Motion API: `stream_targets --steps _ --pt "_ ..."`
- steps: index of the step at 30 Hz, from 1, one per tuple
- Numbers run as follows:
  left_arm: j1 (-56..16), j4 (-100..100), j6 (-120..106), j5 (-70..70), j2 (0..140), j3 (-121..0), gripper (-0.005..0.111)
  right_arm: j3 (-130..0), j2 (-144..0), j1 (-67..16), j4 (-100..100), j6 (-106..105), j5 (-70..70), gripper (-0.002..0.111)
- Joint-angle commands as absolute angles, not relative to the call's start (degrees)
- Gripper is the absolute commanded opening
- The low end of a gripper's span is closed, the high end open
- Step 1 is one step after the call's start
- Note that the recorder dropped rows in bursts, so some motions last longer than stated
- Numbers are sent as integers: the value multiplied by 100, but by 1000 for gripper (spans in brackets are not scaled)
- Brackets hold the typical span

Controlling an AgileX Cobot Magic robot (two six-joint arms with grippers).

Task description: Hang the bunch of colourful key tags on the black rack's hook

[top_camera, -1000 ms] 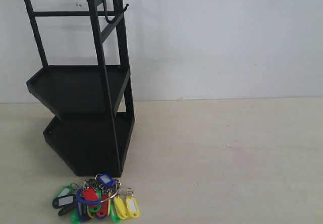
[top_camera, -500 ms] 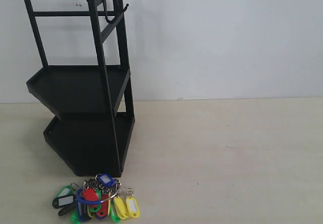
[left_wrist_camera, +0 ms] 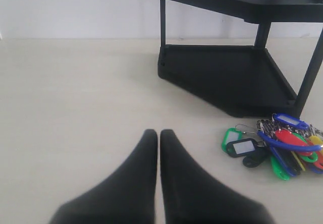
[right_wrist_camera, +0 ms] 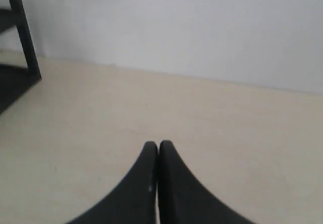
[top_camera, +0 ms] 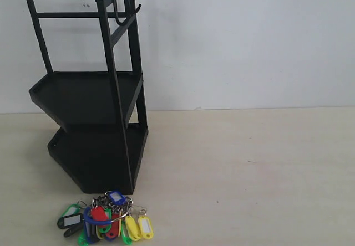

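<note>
The colourful key tag bunch (top_camera: 105, 218) lies flat on the table just in front of the black rack (top_camera: 89, 96), its tags spread round a metal ring. A hook (top_camera: 119, 13) hangs from the rack's top bar with nothing on it. In the left wrist view the bunch (left_wrist_camera: 275, 146) rests beside the rack's lower tray (left_wrist_camera: 227, 77), off to one side of my left gripper (left_wrist_camera: 158, 133), which is shut and holds nothing. My right gripper (right_wrist_camera: 158, 145) is shut too, over bare table, with only a rack leg (right_wrist_camera: 20, 30) and parts of the rack's trays at the edge of its view. Neither gripper shows in the exterior view.
A white wall (top_camera: 249, 41) stands behind the table. The beige tabletop (top_camera: 249, 174) stretches to the right of the rack.
</note>
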State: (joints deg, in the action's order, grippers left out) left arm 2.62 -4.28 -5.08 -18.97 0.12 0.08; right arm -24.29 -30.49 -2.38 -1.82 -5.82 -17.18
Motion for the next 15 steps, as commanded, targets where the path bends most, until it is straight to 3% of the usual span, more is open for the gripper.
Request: stream_targets --steps 1,8,15 --pt "283 -470 -448 -1811 0 0 4 -3240 -4187 -323 -293 -1756 -2445 0" --pt "283 -470 -448 -1811 0 0 4 -4489 -5704 -1386 -708 -3310 -3349 0" --pt "283 -470 -448 -1811 0 0 4 -4958 -6993 -2737 -708 -3589 -3353 0"
